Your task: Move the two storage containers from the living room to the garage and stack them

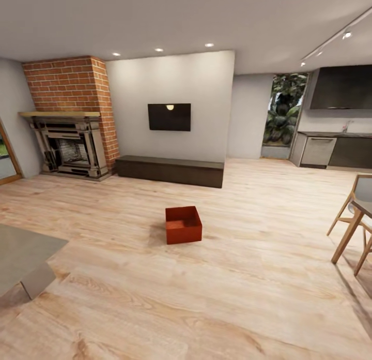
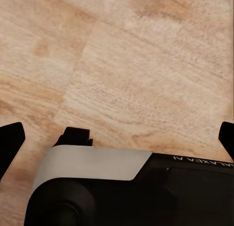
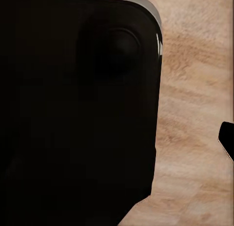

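Left jaws spread wide, storage container (image 1: 183,224) ahead

Fireplace (image 1: 72,143): brick, far left
TV (image 1: 169,117): wall-mounted, above long dark cabinet (image 1: 169,170)
Grey low table (image 1: 23,256): near left (partly cropped)
Wooden chair (image 1: 356,220): right edge
Kitchen counter (image 1: 336,148): far right

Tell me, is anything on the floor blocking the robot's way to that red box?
Nothing visible does. The red box sits alone on open wood floor. The grey table stands off to the left and the chair off to the right, both clear of the straight path.
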Controlling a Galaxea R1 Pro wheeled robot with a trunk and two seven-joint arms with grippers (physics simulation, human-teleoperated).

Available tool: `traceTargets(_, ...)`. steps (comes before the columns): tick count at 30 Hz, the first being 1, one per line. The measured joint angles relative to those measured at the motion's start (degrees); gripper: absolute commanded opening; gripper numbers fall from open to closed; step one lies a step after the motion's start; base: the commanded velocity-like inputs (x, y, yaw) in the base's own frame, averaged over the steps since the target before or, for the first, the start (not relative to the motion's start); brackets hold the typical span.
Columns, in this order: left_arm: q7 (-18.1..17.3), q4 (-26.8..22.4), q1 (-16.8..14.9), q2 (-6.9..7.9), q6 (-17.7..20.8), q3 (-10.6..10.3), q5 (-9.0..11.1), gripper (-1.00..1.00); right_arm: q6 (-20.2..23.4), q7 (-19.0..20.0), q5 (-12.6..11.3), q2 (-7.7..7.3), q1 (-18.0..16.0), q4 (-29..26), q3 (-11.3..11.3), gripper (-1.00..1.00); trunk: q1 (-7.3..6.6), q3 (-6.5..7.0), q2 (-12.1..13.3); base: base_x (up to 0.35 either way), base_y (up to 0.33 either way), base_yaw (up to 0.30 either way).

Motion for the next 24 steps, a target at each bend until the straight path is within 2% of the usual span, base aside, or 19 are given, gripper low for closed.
traceTargets(24,0.04,0.02,0.0,0.0,0.03,-0.28,-0.16,1.0,-0.02,0.0,-0.01,0.0,0.0,0.0,-0.02,1.0,0.0,0.0,0.0,0.343,0.0,0.0)
